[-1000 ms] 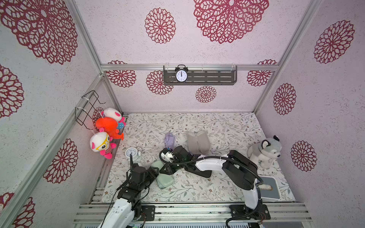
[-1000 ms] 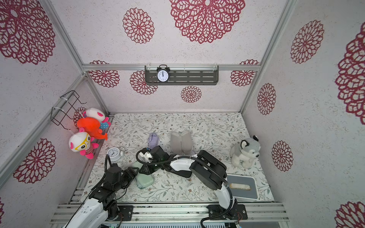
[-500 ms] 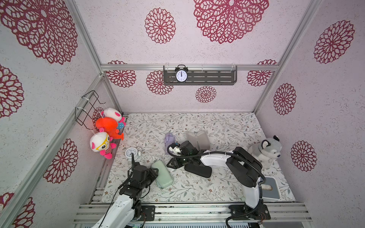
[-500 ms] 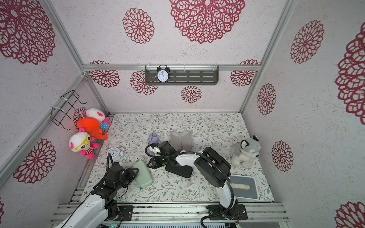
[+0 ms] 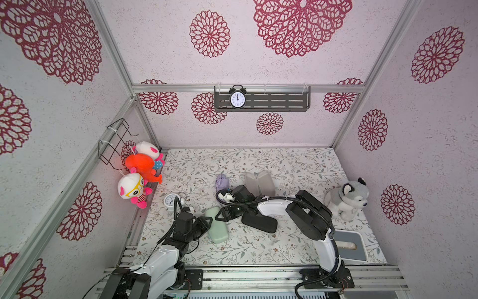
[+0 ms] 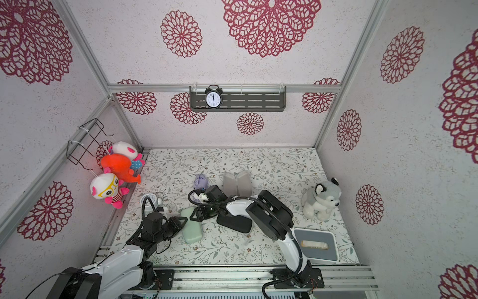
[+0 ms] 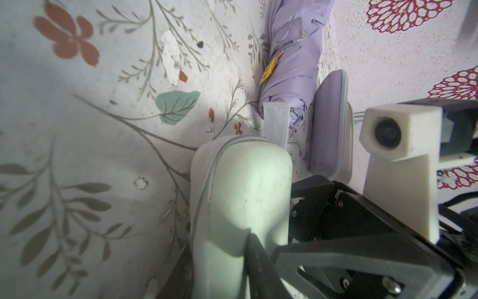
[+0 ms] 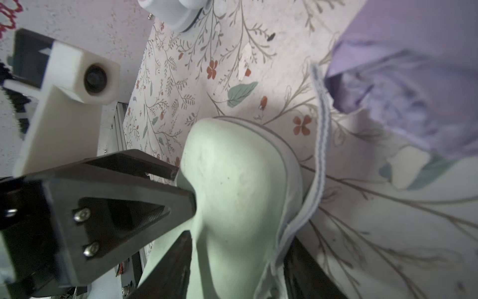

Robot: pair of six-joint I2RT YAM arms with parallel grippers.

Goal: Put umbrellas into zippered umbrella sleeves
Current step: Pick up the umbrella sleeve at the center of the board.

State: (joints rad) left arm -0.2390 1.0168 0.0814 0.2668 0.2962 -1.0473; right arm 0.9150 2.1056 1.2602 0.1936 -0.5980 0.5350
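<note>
**Both grippers at the mint green sleeve**

Shows the mint green sleeve (image 5: 218, 230) lying shut and flat on the floral table (image 5: 297, 165), towards the front left, a grey strap (image 7: 275, 124) at its far end. Puts the left gripper (image 5: 207, 222) at the sleeve's left edge, one fingertip (image 8: 178, 199) denting the shell: seemingly clamped on the mint green sleeve, though hard to confirm from such close wrist views. Puts the right gripper (image 5: 220, 216) at the far end of the same sleeve, fingers apart with the shell between them; cannot tell whether squeezing or merely touching. Places the lilac umbrella (image 5: 222, 182) farther back, just beside the lilac sleeve (image 5: 260, 182), open with grey lining up. Sets the black sleeve (image 5: 260, 224) under the right arm, shut, near the mint one.
</note>
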